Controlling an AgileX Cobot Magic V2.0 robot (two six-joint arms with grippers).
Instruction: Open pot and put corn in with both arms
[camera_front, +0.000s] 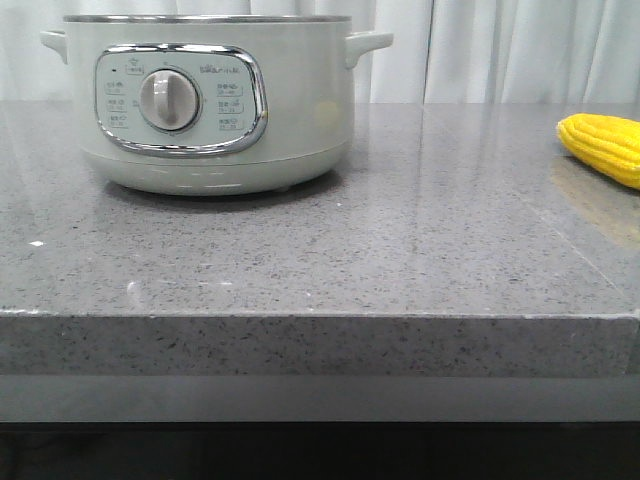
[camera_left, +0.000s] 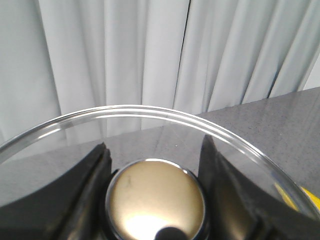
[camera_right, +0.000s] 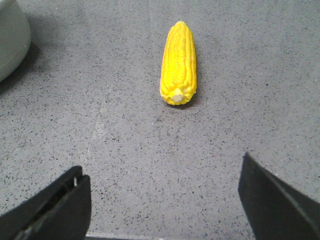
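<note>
The corn runs off the front view's right edge; the pot shows its rim at the top.

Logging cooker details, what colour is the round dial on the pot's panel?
The dial is off-white to pale beige, clearest in the front view.

A grey speckled stone countertop spans the view, white pleated curtains hanging at twelve o'clock

Front camera low, near counter; right wrist shares corn.
</note>
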